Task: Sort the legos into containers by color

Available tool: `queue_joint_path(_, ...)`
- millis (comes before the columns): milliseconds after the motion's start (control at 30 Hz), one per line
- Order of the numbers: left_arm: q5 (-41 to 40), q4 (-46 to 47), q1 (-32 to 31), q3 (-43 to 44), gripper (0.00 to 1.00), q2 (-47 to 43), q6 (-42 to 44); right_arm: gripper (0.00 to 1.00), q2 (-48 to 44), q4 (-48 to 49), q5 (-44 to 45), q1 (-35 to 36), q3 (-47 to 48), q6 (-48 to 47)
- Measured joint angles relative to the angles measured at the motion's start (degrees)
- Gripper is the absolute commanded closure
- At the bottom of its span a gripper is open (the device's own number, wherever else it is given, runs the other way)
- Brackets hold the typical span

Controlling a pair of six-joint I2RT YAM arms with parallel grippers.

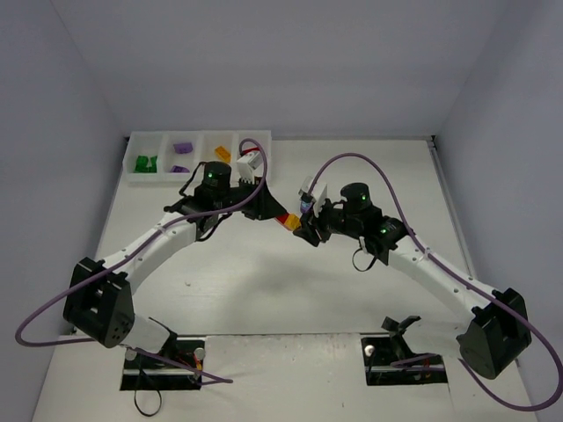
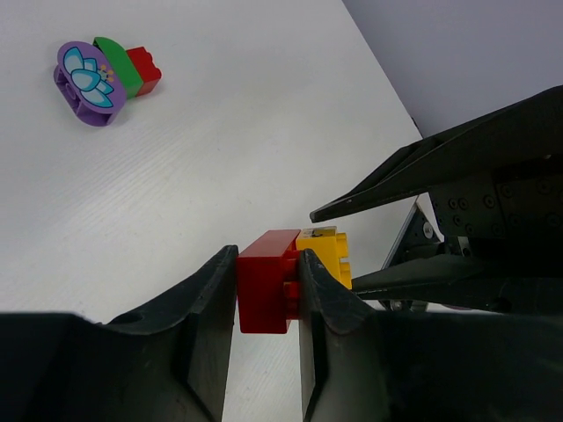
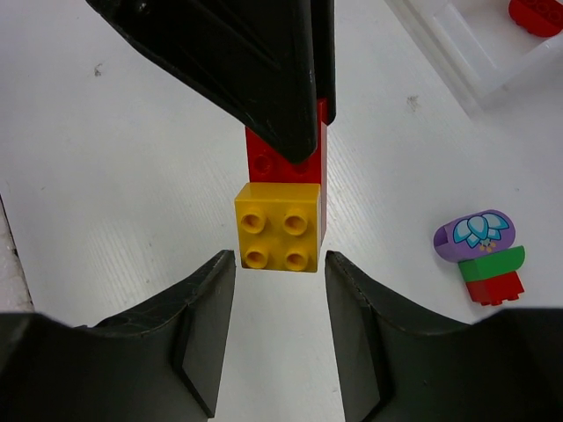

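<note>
Gripping the red brick (image 2: 262, 303) between both fingers, the left tool (image 2: 264, 264) is holding it high over the white surface (image 1: 264, 290), near the middle of the top view. A yellow brick (image 2: 325, 255) is sitting joined to the red one and is sticking out past the left fingertips.

The right tool (image 3: 280, 259) is facing it with its jaws standing wide. Its fingers (image 3: 207, 299) are flanking the yellow brick, and a gap is showing on each side, so it is not gripping anything.

A small stack (image 3: 482, 255) is lying on the surface well apart from both tools. It is made of a purple flower-printed piece, a green piece and a red piece.

The tray (image 1: 198, 180) is sitting at the far left of the surface.
- First compartment from the left: green pieces (image 1: 145, 163) are lying in it.
- Second compartment: purple pieces (image 1: 182, 148) are lying in it.
- Third compartment: an orange piece (image 1: 223, 155) is lying in it.
- Fourth compartment: the left arm is partly covering it in the top view, and the right wrist view is showing a red piece (image 3: 537, 13) in a corner of the tray.
</note>
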Motion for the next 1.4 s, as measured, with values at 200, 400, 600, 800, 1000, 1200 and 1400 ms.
queue_joint_path(200,-1.0,0.3,0.0,-0.5,1.0,-0.3,-0.1,0.48,0.0,0.3,0.0,0.0,0.0,0.5)
queue_joint_path(400,-1.5,0.3,0.0,-0.7,1.0,-0.3,-0.7,0.41,0.2,2.4,0.5,0.9,0.0,0.9)
queue_joint_path(600,-1.7,0.5,-0.2,-0.7,1.0,-0.3,-1.7,0.41,2.0,3.5,1.4,1.1,0.0,0.8)
queue_joint_path(800,-1.7,0.5,-0.4,-0.7,1.0,-0.3,-2.5,0.48,3.3,3.7,2.6,1.2,0.0,0.6)
queue_joint_path(1000,-2.2,0.5,-0.4,-0.7,1.0,-0.2,-2.7,0.63,3.3,4.7,3.8,1.5,0.0,0.4)
queue_joint_path(1200,-3.2,0.6,-0.4,-0.6,1.0,0.2,-2.8,0.87,3.3,4.6,4.5,1.8,0.0,0.0)
queue_joint_path(1400,-4.9,-0.3,-0.7,1.3,1.0,1.8,-2.7,0.98,3.1,4.6,6.6,1.8,-0.2,-0.2)
